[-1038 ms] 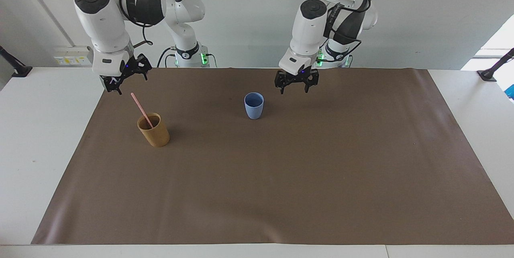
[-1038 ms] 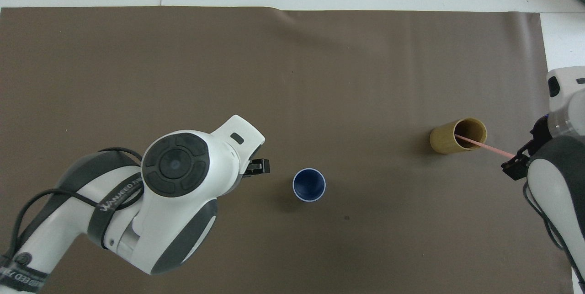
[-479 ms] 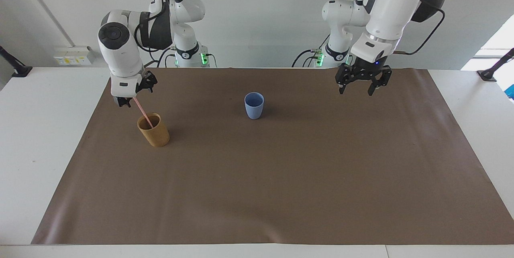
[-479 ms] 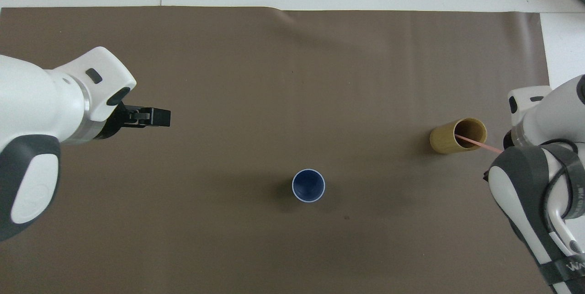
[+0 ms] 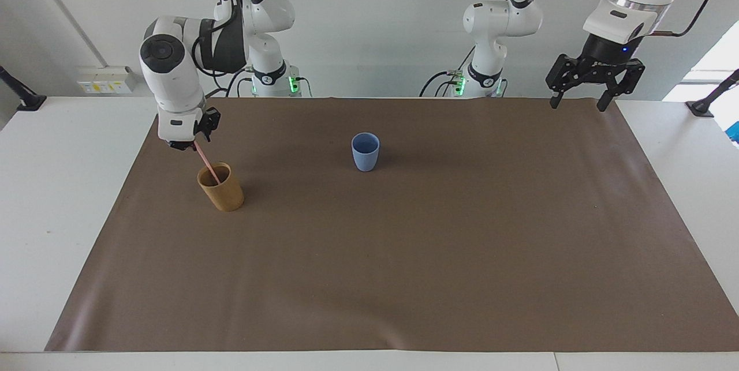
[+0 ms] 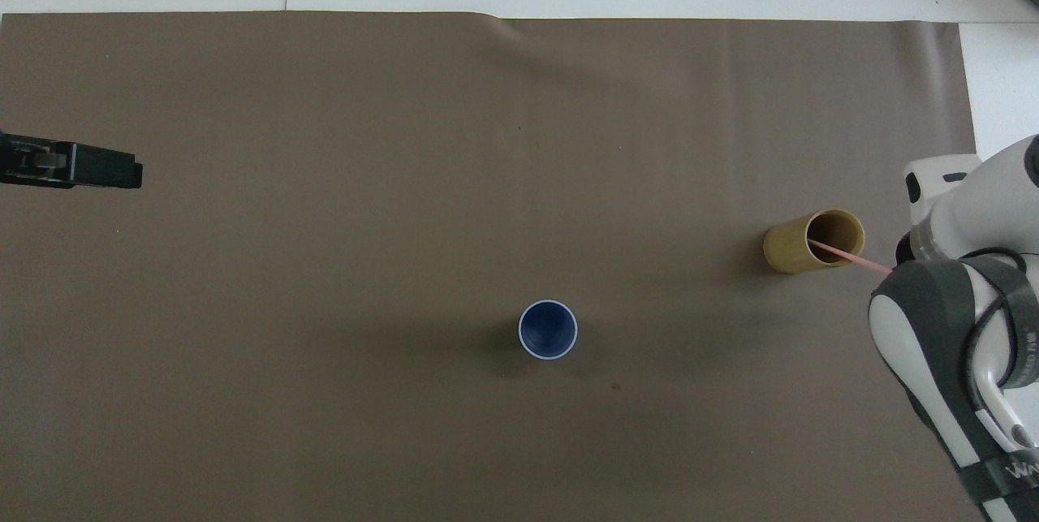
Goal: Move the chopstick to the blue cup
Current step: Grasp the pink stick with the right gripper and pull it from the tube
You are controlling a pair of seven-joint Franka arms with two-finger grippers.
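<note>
I have the right gripper closing on the top of the chopstick, which leans in the tan cup, ready to carry to the blue cup; left gripper waits open, clear

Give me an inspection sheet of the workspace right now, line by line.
Surface: brown mat on a white table.
Job's things: chopstick leaning in the tan cup; blue cup upright, nothing seen inside.
Clutter: nothing seen.
Grippers: right gripper at the chopstick's top end, grip not confirmed; left gripper open, raised over the mat's corner, waiting.
Cables: black cables on both arms, off the mat.
Surroundings: white wall, wall socket.
</note>
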